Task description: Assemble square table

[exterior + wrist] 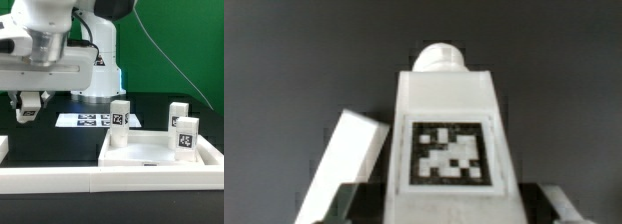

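The large white plastic square tray-like tabletop (pixel 160 152) lies on the black bench (pixel 60 135), toward the exterior view's right. Three short white block legs (pixel 120 123) (pixel 177 117) (pixel 185 137) stand upright on it. Behind it lies the flat marker board (pixel 88 119). The tool (pixel 29 104) hangs at the exterior view's left with a fourth white block leg (pixel 448 130) between its fingers.

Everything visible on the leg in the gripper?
The short white block leg looks like matte plastic: a squared body, narrower toward the far end, which carries a small rounded peg. A black-and-white square tag sits on the face towards the wrist camera. The gripper clamps its near end between dark fingers. In the exterior view it hangs above the black table, on the exterior view's left, apart from the white square tray-like tabletop.
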Robot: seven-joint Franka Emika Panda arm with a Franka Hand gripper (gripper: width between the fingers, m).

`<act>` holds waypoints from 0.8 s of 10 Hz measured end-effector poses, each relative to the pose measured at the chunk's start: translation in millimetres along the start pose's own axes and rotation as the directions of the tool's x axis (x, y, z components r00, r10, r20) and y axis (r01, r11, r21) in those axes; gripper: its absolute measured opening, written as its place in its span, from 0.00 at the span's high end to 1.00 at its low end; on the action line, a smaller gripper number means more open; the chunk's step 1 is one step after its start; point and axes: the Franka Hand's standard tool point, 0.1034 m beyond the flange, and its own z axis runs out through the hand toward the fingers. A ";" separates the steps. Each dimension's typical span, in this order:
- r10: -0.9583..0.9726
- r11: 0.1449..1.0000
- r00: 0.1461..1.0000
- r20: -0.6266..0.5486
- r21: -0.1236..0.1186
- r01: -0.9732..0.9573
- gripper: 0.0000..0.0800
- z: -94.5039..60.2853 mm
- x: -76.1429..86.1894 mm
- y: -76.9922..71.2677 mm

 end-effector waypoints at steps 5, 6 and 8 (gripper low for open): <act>0.144 0.989 0.955 -0.260 0.049 -0.136 0.64 -47.4 46.9 -24.7; 0.120 0.992 0.937 -0.329 0.013 -0.122 0.64 -51.6 56.4 -22.0; 0.107 0.992 0.919 -0.379 -0.019 -0.124 0.64 -41.5 52.3 -18.6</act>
